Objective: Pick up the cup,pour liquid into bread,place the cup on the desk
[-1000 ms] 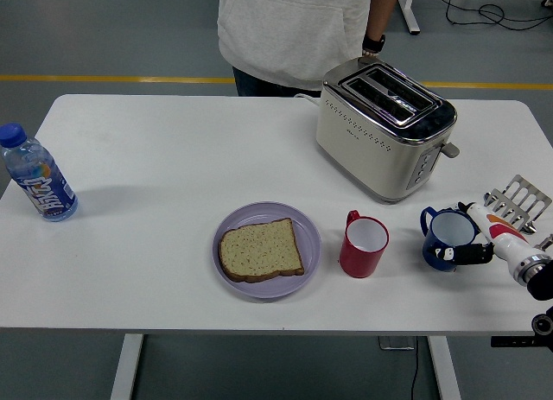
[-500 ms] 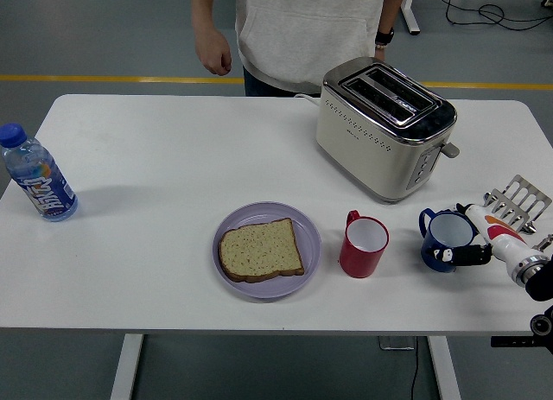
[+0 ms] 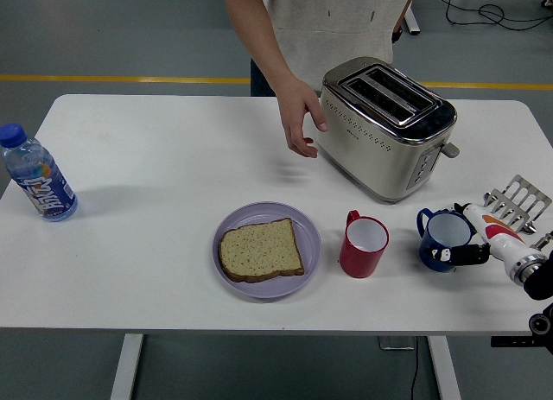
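A blue cup [image 3: 444, 233] stands on the white table [image 3: 155, 158] at the right, and my right hand [image 3: 465, 238] is closed around its right side, white thumb behind it and black fingers in front. A red cup [image 3: 364, 244] stands upright and untouched just left of it. Further left, a slice of brown bread [image 3: 259, 250] lies flat on a lilac plate [image 3: 308, 225]. My left hand is out of view.
A silver toaster [image 3: 380, 128] stands behind the cups. A person's hand [image 3: 301, 122] reaches down beside the toaster's left end. A water bottle [image 3: 39, 180] stands at the far left edge. A metal rack [image 3: 517, 201] lies at the right edge behind my hand.
The person's arm has come down over the table's far side, hand now beside the toaster. The blue cup is still in my right hand.
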